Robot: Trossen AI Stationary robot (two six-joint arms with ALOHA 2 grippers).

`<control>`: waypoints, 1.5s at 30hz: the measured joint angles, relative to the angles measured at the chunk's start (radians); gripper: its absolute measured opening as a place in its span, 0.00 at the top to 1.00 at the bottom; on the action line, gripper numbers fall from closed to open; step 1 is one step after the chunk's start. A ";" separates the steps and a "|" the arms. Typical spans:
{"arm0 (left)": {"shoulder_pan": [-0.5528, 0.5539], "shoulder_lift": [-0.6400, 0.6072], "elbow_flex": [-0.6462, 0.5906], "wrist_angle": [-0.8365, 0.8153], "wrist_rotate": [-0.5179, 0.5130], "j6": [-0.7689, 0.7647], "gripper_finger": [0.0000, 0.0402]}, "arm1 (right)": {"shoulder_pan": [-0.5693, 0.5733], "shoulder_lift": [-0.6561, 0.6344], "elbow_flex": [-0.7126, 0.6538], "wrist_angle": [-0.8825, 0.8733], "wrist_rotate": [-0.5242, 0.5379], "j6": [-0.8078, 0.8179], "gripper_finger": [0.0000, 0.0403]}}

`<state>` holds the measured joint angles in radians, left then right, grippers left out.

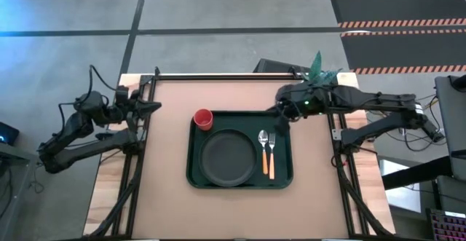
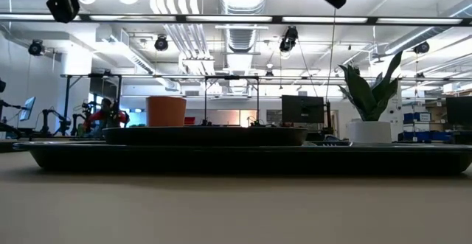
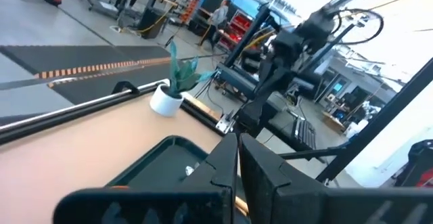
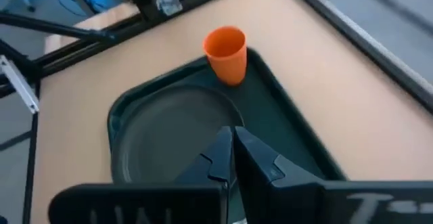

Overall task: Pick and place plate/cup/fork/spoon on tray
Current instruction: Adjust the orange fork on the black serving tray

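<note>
Overhead and wrist views of a tableware-loading task at its closing stage. The large dark green rectangular tray (image 1: 241,178) with rounded corners lies at the middle of the tan desk (image 1: 167,204). On it rest the round dark grey shallow plate (image 1: 229,157), filling the tray's centre, the small red round cup (image 1: 203,119) in the far corner on the left arm's side, and, beside the plate on the right arm's side, the spoon (image 1: 263,150) with silver oval bowl and orange handle and the fork (image 1: 271,153) with silver tines and orange handle. Spoon and fork lie side by side, parallel, just apart, the spoon nearer the plate.

The left gripper (image 1: 153,106) waits at the desk's far left edge, well apart from the tray, its fingers (image 3: 264,176) pressed together and holding nothing. The right gripper (image 1: 280,112) hovers near the tray's far right corner, above the cutlery's far ends, its fingers (image 4: 260,160) likewise pressed together and empty.

All four pieces appear to be on the tray, so the step in hand is judged to be withdrawal. Done well, the right arm rises straight up before swinging outward, clear of the fork and spoon, and avoids the white pot with a green plant (image 1: 320,70) standing at the desk's far edge just behind it. A sideways sweep at low height could nudge the cutlery or the tray.
</note>
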<state>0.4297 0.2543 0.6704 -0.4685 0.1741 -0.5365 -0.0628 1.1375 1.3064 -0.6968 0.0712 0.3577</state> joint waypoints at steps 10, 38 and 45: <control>-0.001 0.032 -0.038 0.161 0.004 0.067 1.00 | 0.001 0.116 -0.003 -0.186 -0.059 0.089 0.98; 0.000 0.105 -0.038 0.162 0.005 0.103 1.00 | 0.432 0.108 -0.399 0.163 -0.045 0.729 0.98; 0.000 0.105 -0.038 0.162 0.004 0.108 1.00 | 0.551 0.129 -0.399 0.271 0.038 0.861 0.98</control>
<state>0.4297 0.3595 0.6327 -0.3069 0.1783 -0.4288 0.4882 1.2664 0.9070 -0.4254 0.1088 1.2183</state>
